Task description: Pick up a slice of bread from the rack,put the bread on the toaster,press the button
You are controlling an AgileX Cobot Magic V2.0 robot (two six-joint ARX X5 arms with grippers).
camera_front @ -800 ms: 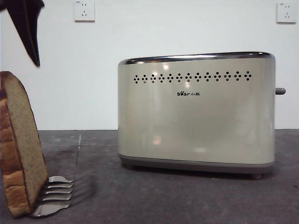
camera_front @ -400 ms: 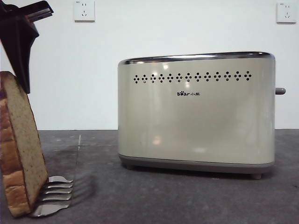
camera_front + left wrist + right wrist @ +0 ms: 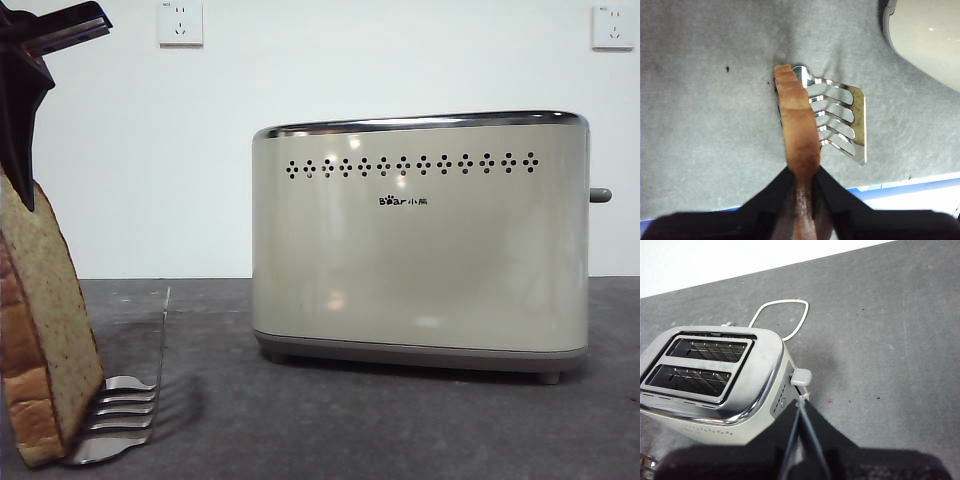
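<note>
Jaws of our left gripper (image 3: 801,182) pinching the slice of bread (image 3: 799,127), its lower edge hiding in the rack (image 3: 840,122), our right gripper (image 3: 801,407) pressed together high above the counter, grey counter (image 3: 400,420), white wall (image 3: 400,60).

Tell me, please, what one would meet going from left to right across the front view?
Left gripper at the bread's top edge → bread → rack → toaster → button.
</note>
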